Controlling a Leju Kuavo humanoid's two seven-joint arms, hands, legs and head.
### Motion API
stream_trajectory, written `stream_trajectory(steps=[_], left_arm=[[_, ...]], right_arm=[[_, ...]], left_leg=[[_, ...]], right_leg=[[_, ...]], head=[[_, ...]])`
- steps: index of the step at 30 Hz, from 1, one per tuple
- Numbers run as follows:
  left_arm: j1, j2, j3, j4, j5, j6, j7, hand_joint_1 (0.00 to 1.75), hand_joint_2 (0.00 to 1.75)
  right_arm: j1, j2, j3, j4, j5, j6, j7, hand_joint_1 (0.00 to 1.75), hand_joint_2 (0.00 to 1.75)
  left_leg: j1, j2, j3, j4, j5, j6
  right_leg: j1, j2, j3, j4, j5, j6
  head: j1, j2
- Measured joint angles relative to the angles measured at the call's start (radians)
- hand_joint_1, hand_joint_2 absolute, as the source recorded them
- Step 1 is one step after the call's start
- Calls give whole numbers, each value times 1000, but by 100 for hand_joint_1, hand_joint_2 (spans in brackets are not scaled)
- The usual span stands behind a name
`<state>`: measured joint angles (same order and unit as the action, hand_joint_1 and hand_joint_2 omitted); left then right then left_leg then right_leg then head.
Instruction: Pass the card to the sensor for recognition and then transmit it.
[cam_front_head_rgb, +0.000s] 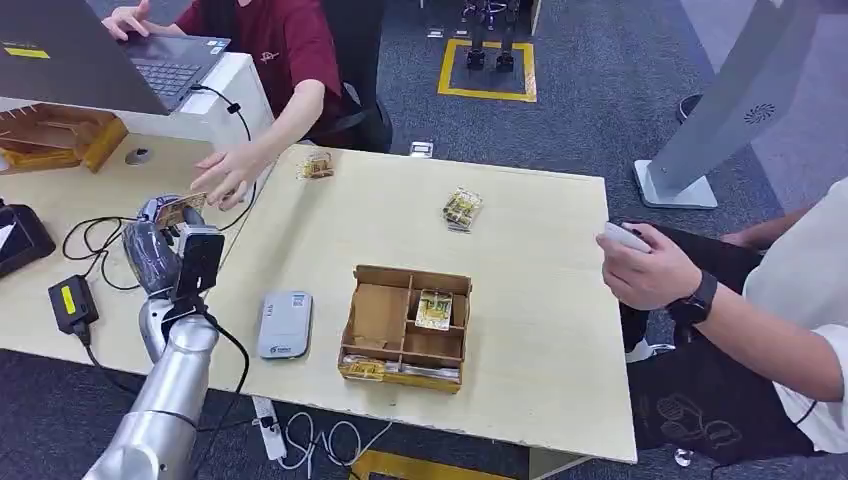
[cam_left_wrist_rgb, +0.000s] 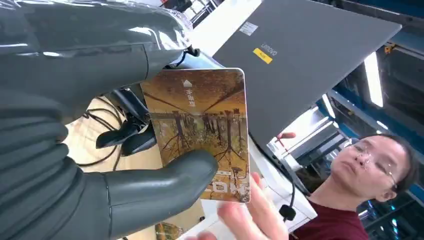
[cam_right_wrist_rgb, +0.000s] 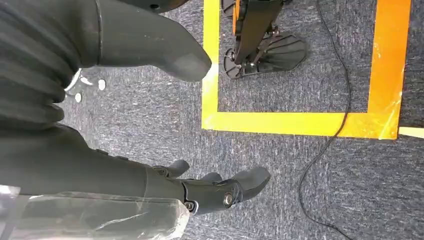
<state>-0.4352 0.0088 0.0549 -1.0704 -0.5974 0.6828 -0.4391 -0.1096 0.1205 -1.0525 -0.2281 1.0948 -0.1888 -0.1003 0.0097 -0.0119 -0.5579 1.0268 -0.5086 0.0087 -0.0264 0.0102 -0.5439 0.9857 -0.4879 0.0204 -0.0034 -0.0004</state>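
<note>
Just beyond the left hand (cam_front_head_rgb: 165, 235), which pinches the card (cam_left_wrist_rgb: 202, 127) with its long edge pointing outward, a person's hand (cam_front_head_rgb: 228, 175) reaches in, while the right hand (cam_right_wrist_rgb: 200, 187) hangs empty, fingers loosely apart

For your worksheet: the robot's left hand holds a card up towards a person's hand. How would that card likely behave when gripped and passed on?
The card looks flat and unbent in the left hand, so probably stiff. It seems thin, so likely light. Its surface looks glossy, and the thumb covers only one edge, so it might slip as the person's hand takes it.
</note>
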Motion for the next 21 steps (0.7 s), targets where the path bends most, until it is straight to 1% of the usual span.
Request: stream_trajectory(steps=[6, 7, 12, 15, 17, 18, 19, 21], left_arm=[[-8, -17, 17, 26, -14, 0, -7, 175, 175], [-8, -19, 17, 29, -16, 0, -11, 0, 175], [-8, -21, 16, 42, 29, -3, -9, 0, 175], [-7, -22, 7, 47, 101, -31, 33, 0, 175], [-4, -22, -8, 49, 138, -70, 55, 0, 175], [-2, -22, -20, 49, 157, -100, 75, 0, 175], [4, -22, -35, 47, 168, -146, 104, 0, 175], [29, -17, -82, 16, 179, -217, 142, 0, 175]], right_arm=[[1, 2, 0, 1, -6, -3, 0, 0, 175], [1, 2, 0, 1, -6, -3, 0, 0, 0], [2, 2, 0, 2, -9, -2, -1, 0, 0], [3, 2, 0, 2, -19, -3, -3, 0, 0], [6, 2, 0, 2, -25, -3, -6, 0, 0], [7, 2, 0, 2, -31, -3, -7, 0, 0], [10, 2, 0, 2, -38, -5, -9, 0, 0], [17, 2, 0, 2, -45, -5, -16, 0, 0]], left_leg=[[0, 0, 0, 0, 0, 0], [0, 0, 0, 0, 0, 0], [0, 0, 0, 0, 0, 0], [0, 0, 0, 0, 0, 0], [0, 0, 0, 0, 0, 0], [0, 0, 0, 0, 0, 0], [0, 0, 0, 0, 0, 0], [0, 0, -1, 0, -1, 1]], right_leg=[[0, 0, 0, 0, 0, 0], [0, 0, 0, 0, 0, 0], [0, 1, -1, 0, 0, 0], [0, 1, -1, 0, 0, 0], [0, 0, -1, 0, 0, 0], [0, 0, -1, 0, 0, 0], [0, 0, -1, 0, 0, 0], [0, 0, -1, 0, 0, 0]], head=[[0, 0], [0, 0], [0, 0], [0, 0], [0, 0], [0, 0], [0, 0], [0, 0]])
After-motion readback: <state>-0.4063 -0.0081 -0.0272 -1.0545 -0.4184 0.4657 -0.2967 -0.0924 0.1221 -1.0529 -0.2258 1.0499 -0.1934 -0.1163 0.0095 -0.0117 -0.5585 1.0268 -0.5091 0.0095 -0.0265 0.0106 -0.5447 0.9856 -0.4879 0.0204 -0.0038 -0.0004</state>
